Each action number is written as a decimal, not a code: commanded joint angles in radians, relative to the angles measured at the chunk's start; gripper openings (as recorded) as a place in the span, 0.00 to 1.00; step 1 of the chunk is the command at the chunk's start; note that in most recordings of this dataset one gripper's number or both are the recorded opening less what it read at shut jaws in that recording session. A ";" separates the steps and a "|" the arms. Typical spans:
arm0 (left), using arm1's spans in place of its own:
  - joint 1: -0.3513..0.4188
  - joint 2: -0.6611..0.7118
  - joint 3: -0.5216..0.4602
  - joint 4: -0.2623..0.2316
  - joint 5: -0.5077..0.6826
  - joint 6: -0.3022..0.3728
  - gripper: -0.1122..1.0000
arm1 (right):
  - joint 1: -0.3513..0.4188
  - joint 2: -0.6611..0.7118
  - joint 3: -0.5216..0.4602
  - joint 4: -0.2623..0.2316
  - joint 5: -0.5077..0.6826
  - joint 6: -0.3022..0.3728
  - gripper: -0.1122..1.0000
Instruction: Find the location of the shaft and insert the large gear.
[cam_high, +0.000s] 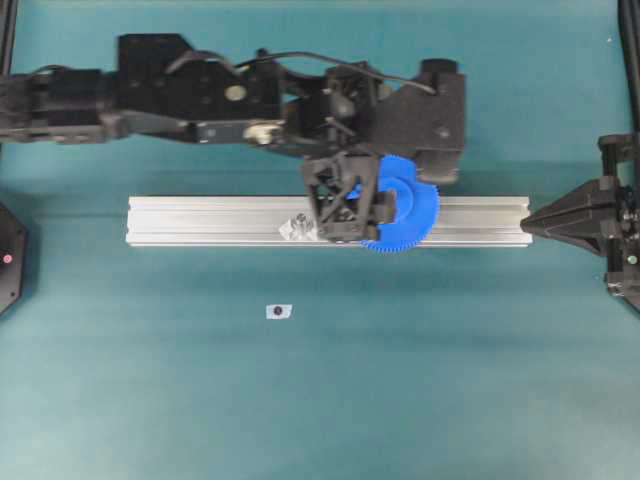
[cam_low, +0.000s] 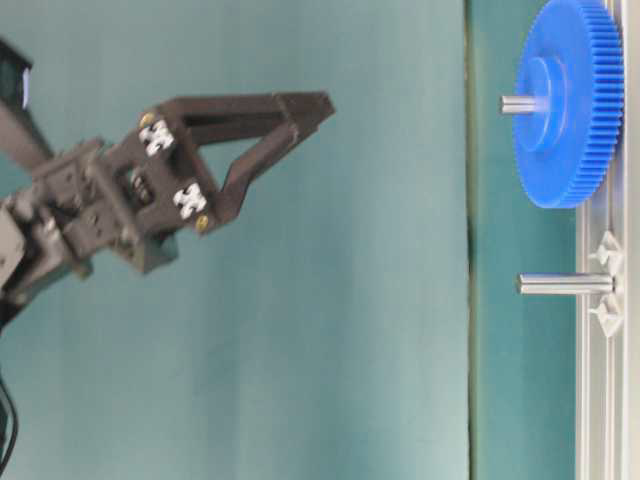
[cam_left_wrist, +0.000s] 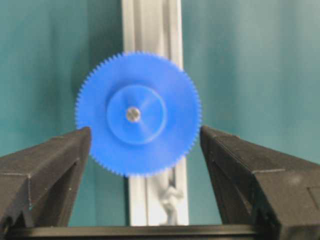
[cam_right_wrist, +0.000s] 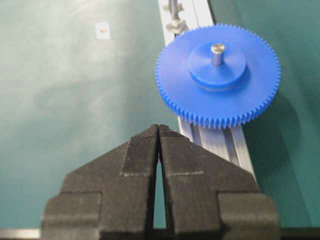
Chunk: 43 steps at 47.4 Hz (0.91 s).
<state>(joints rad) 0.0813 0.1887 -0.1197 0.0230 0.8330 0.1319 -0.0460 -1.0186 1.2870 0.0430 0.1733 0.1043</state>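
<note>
The large gear (cam_right_wrist: 218, 75) sits flat on the aluminium rail (cam_high: 200, 222), threaded over the shaft (cam_right_wrist: 217, 53), whose silvery tip stands proud of the raised hub. The gear rim overhangs both edges of the rail. A second, bare peg (cam_low: 565, 284) stands on the same rail, just beside the gear, flanked by two translucent mount pieces.

Left gripper (cam_left_wrist: 145, 137): jaws spread wide, holding nothing. In the left wrist view its fingers (cam_left_wrist: 47, 170) flank the gear on either side without touching the teeth; in the table-level view the gripper hangs well clear of the rail.

Right gripper (cam_right_wrist: 158, 131): jaws closed together on nothing, parked beyond one end of the rail, well apart from the gear.

Judgement: insertion appears complete. Remaining hazards:

- A lowered or sideways-moving left finger could catch the toothed rim and lift or tilt the gear off the shaft.
- Whether the hub is fully seated against the rail cannot be confirmed; a partly seated gear would wobble.
- Contact with the bare peg could shift its mounts.
</note>
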 joint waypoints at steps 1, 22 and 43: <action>-0.005 -0.067 0.031 0.003 -0.026 -0.012 0.86 | -0.002 0.005 -0.011 -0.002 -0.005 0.009 0.13; -0.009 -0.176 0.192 0.003 -0.173 -0.064 0.86 | -0.002 0.005 -0.011 0.000 -0.005 0.009 0.13; -0.014 -0.233 0.265 0.003 -0.238 -0.083 0.86 | -0.002 -0.012 -0.006 -0.002 -0.003 0.009 0.13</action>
<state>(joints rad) 0.0736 -0.0015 0.1503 0.0230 0.6151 0.0506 -0.0460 -1.0354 1.2916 0.0430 0.1749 0.1043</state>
